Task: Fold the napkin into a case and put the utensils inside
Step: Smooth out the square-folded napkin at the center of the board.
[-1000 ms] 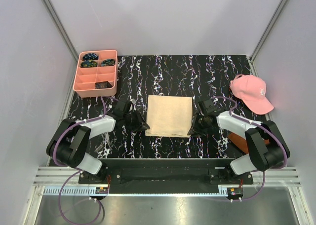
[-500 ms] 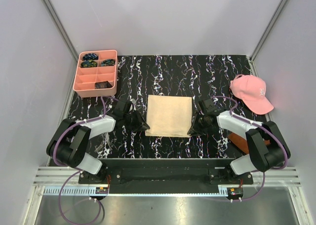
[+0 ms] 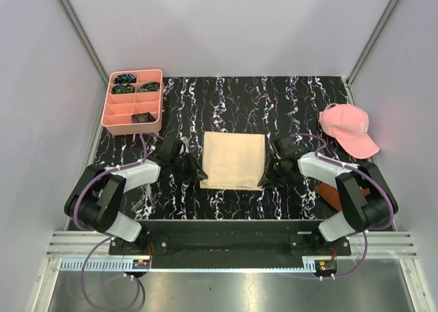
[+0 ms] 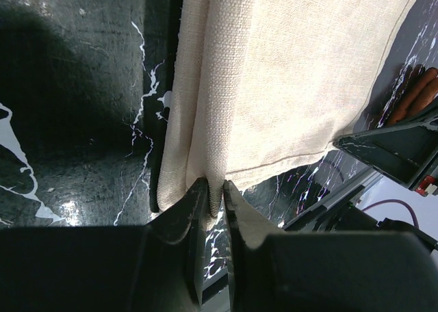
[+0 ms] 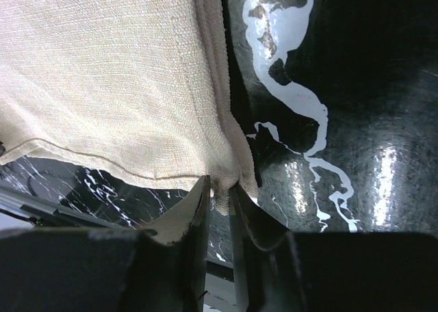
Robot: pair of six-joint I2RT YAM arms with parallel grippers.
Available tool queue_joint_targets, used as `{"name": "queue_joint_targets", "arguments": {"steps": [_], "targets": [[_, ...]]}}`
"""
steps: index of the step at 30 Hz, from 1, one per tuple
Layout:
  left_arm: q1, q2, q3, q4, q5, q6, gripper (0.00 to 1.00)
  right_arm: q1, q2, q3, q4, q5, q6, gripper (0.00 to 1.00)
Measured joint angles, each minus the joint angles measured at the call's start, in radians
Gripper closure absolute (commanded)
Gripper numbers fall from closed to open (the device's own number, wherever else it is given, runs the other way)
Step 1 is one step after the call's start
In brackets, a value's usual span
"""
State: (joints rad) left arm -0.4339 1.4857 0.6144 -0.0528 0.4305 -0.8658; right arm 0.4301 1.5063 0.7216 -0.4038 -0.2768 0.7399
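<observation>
- Soft beige-tan woven cloth napkin [image 3: 234, 160]: lies flat as a near-square at the middle of the black white-veined counter [image 3: 294, 100]. Doubled layers show along both side edges.
- Left pincer [image 4: 215, 201]: pressed together on the napkin's near-left corner, nipping the stacked layers at the hem.
- Right pincer [image 5: 219, 194]: likewise pinching the napkin's near-right corner.
- Step in hand, as judged: the end of a fold that lays the held corners down at the near edge. To do it well, keep both corners low and lined up, and keep the hem taut between them. Set the corners down at the near edge, so that the side edges stay stacked and the layers do not slip from either nip.
- Edges: the napkin's near hem lies close to the counter's near edge, while its far edge faces a broad strip of open counter.
- Room to the sides: the pink plastic compartment tray [image 3: 109, 117] stands well apart, far-left of the napkin. The pink baseball cap [image 3: 349, 128] sits well apart to its right, and a brown strip-like object [image 3: 326, 196] lies near-right, partly under the right arm.
- Utensils: grey, partly visible under the left arm.
</observation>
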Motion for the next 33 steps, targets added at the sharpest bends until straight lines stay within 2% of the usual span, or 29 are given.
{"name": "queue_joint_targets", "arguments": {"steps": [3,6,7,14,21,33], "targets": [[0.0,0.0,0.0,0.001,0.0,0.0,0.83,0.0,0.006,0.0,0.013,-0.009,0.002,0.77],[0.0,0.0,0.0,0.002,0.0,0.0,0.84,0.0,0.01,0.0,0.022,-0.015,0.004,0.9],[0.0,0.0,0.0,0.002,0.0,0.0,0.85,0.0,0.01,0.0,0.024,-0.014,0.006,1.0],[0.0,0.001,0.0,-0.007,-0.008,0.003,0.86,0.001,0.0,0.0,0.025,-0.004,0.014,1.0],[0.0,-0.026,0.009,-0.05,-0.019,0.012,0.95,0.001,-0.096,0.011,0.005,0.008,0.018,1.0],[0.0,-0.076,0.009,-0.079,-0.014,0.002,0.96,0.0,-0.138,0.053,-0.068,0.043,-0.003,1.0]]}}
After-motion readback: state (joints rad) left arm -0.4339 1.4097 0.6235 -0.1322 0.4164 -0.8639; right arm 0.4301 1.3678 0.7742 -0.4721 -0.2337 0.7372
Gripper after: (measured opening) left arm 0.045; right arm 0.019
